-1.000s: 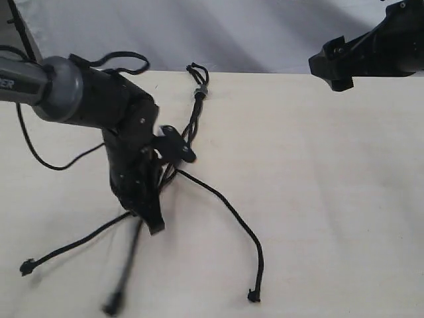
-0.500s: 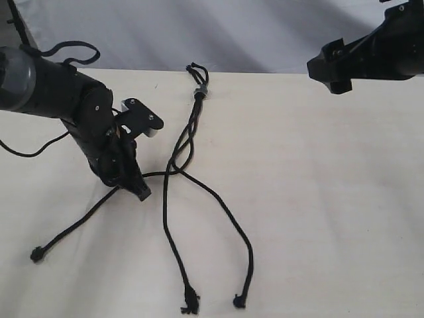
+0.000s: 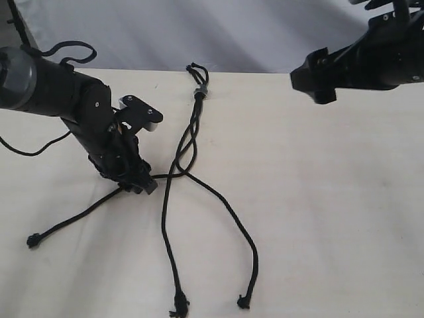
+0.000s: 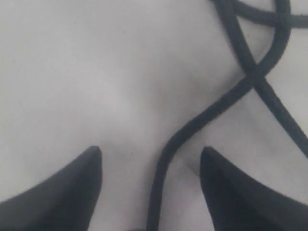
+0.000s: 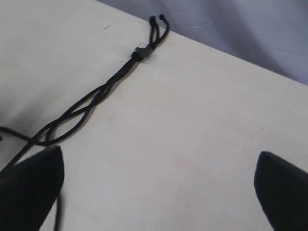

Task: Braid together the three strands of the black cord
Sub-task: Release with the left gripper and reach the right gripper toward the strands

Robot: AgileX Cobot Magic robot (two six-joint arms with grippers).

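The thin black rope cord (image 3: pixel 193 129) lies flat on the pale wooden table (image 3: pixel 331 218). Its small grey band (image 3: pixel 201 93) gathers the 3 knotted strands (image 3: pixel 225 209), which cross loosely just below the band and then fan apart, well away from it. The left gripper (image 3: pixel 148 154) sits below and left of the band, jaws released, with 1 strand (image 4: pixel 202 120) lying unclamped between the fingers. The right gripper (image 5: pixel 157 159) hovers right of the band, jaws spread wide and holding nothing.
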